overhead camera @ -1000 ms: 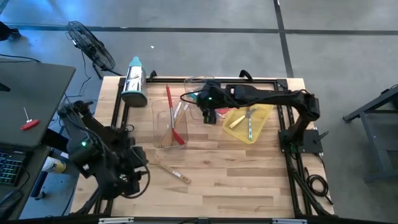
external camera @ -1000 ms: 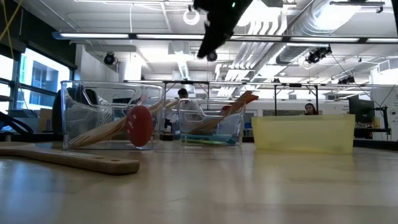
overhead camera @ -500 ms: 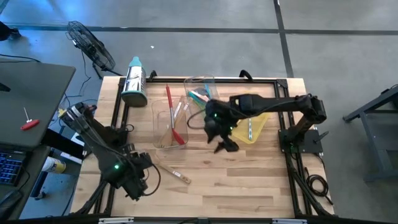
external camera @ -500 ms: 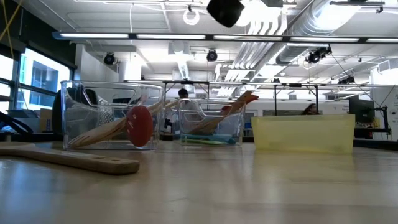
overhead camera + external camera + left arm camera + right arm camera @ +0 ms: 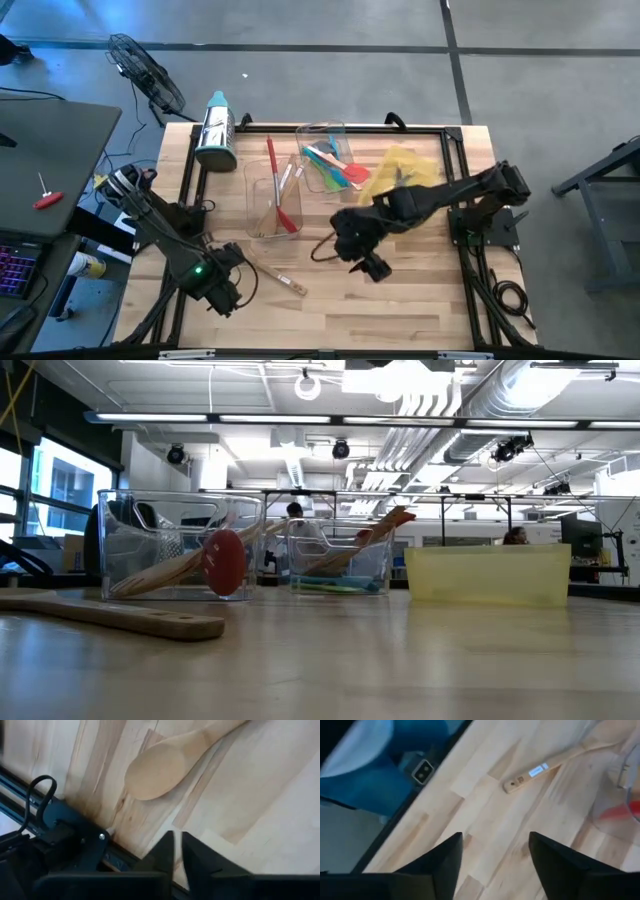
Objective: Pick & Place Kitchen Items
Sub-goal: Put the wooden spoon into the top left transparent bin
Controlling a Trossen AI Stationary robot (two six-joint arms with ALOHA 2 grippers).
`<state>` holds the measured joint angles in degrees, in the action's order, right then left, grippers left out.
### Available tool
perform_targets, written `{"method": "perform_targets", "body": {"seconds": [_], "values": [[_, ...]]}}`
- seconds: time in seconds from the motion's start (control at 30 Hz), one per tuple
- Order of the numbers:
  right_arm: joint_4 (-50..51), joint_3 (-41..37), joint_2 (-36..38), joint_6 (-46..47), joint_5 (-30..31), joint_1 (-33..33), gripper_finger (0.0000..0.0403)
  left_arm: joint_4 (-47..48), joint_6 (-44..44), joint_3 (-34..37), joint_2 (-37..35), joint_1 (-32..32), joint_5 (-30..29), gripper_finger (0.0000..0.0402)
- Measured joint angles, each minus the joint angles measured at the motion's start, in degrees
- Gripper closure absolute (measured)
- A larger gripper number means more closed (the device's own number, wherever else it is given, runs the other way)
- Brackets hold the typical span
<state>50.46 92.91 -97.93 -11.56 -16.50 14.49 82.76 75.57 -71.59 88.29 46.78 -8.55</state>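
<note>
A wooden spoon (image 5: 560, 761) is lying on the table (image 5: 420, 300), its small white label unreadable. Right gripper (image 5: 495, 857) is hovering open, empty. Left gripper (image 5: 177, 851) is sitting nearly closed, empty.

You're working in a lab or open industrial workspace, not a kitchen: bare ceiling ducts (image 5: 560, 400) and strip lights (image 5: 300, 418) run overhead, and metal frames stand in the room behind the wooden table (image 5: 400, 300). Beside it you have a grey concrete floor (image 5: 320, 70), a floor fan (image 5: 145, 70) and a laptop (image 5: 15, 265) (on a dark side desk).
</note>
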Motion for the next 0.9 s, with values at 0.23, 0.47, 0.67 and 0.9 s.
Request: {"method": "perform_targets", "body": {"seconds": [0.23, 0.47, 0.67, 0.9], "values": [[0.12, -0.2, 0.0, 8.99, 9.81, 7.64, 0.0309, -0.05, -2.23, 0.0, 0.0, 0.07, -0.15, 0.0397], [-2.09, -2.77, 0.0, 24.13, 25.66, 15.18, 0.0398, -0.19, -5.3, 2.89, -0.04, -1.11, 0.62, 0.0397], [-10.13, -8.51, -0.02, 31.7, 27.24, 18.81, 0.04, -3.3, -11.3, 8.96, -0.02, -3.37, 1.67, 0.0396], [-25.47, -14.22, -0.04, 34.46, 22.25, 19.18, 0.04, -14.4, -17.57, 15.67, -0.01, -5.59, 1.62, 0.0396]]}}
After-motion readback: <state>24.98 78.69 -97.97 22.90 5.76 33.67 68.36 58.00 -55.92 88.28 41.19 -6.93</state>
